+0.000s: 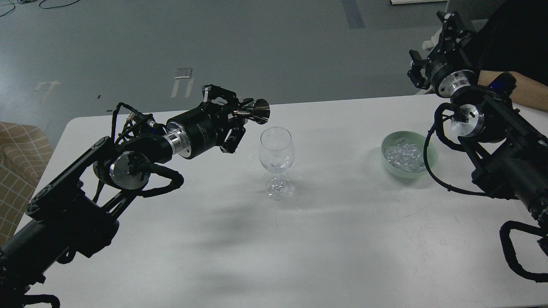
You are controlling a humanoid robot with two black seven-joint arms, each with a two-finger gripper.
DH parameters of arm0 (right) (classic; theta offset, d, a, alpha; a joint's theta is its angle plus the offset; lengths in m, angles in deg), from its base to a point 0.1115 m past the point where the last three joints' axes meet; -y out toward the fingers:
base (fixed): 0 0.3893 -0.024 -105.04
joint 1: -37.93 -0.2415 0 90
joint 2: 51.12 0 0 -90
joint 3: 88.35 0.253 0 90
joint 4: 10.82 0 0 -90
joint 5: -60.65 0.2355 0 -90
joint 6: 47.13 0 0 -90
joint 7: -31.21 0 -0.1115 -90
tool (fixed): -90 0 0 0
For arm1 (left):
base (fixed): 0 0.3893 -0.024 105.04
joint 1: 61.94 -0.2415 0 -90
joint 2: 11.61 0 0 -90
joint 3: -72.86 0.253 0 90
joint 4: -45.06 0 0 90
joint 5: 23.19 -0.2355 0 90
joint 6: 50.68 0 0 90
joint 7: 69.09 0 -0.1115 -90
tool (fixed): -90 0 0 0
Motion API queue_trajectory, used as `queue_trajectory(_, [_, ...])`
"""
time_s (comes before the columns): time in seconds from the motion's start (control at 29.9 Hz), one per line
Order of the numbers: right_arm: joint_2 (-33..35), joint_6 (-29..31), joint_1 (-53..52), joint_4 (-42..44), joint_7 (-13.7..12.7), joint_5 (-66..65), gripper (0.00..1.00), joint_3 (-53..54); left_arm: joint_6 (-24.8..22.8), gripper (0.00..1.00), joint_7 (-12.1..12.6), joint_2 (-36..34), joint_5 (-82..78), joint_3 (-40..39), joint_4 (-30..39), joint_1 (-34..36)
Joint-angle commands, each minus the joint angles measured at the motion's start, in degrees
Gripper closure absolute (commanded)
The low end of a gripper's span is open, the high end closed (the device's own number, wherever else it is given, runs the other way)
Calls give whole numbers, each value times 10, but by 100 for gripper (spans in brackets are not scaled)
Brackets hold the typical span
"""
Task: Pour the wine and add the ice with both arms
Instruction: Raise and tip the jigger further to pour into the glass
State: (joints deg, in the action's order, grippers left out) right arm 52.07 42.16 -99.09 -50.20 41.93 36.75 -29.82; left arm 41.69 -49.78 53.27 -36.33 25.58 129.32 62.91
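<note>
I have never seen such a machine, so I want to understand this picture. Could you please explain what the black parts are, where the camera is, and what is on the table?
The camera sits in the robot's head and looks forward and down, so the two black jointed arms are its own. The left gripper holds a small shiny metal measuring cup, tipped on its side above a clear stemmed wine glass. The glass stands upright on the white table. Any wine in it is too faint to see. To the right stands a pale green bowl with small clear ice cubes inside. The right gripper is raised beyond the table's far edge and seems to hold nothing.
</note>
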Motion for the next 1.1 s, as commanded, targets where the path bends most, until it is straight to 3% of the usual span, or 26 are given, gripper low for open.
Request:
queue_trajectory(0.0, [0,0,0,0,-1,0,0,0,0,91,3,0,0,1,0,4])
queue_trajectory(1.07, [0,-3,0,-1,0,0,0,0,0,91,14,-5,-95,18,6,19])
